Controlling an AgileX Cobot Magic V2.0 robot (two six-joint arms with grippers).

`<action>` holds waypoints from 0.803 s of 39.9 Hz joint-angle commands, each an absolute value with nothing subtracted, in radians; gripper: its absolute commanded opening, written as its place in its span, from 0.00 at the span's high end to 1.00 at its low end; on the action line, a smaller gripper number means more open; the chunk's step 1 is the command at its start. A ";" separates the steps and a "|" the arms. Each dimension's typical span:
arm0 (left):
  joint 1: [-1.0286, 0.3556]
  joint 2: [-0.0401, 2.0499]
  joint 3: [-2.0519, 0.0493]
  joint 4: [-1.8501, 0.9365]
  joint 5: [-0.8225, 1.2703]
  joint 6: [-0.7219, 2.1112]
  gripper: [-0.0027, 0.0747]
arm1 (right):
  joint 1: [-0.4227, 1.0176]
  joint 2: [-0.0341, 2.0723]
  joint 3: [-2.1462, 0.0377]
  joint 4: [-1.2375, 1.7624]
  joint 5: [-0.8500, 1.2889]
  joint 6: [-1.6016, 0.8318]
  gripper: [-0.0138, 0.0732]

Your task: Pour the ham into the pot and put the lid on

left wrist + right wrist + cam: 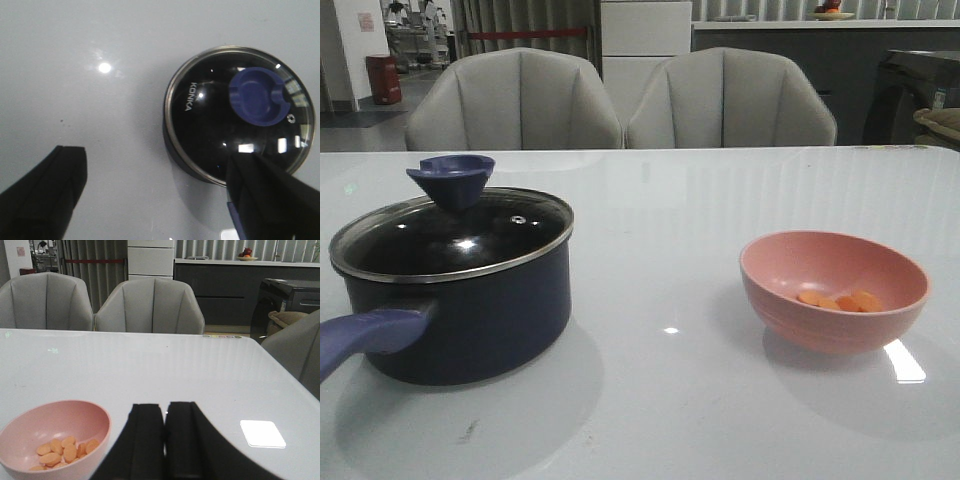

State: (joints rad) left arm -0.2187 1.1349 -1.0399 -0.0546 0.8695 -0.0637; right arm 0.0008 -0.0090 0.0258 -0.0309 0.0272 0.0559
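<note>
Lid [460,240] sitting shut on the pot [470,310] at the left, ham [840,300] waiting in the pink bowl [790,300] at the right, left gripper [155,195] wide open above the lid, likely to lift it, right gripper [166,440] closed on nothing.

The pot [470,310] handle runs off the front view's left edge; its base is in plain view.
</note>
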 commanded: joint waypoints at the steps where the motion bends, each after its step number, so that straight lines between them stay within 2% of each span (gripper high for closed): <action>1: -0.283 1.212 -1.142 -0.066 0.856 -0.080 0.17 | -0.002 -0.029 0.036 -0.041 -0.048 0.057 0.66; 15: -0.394 1.509 -1.359 -0.056 0.942 -0.164 0.17 | -0.002 -0.029 0.036 -0.041 -0.048 0.057 0.66; 32: -0.442 1.694 -1.555 0.000 1.087 -0.287 0.17 | -0.002 -0.029 0.036 -0.041 -0.048 0.057 0.66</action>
State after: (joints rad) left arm -0.4287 1.7199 -1.5103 0.0000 1.0921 -0.2596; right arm 0.0008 -0.0090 0.0258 -0.0309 0.0272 0.0559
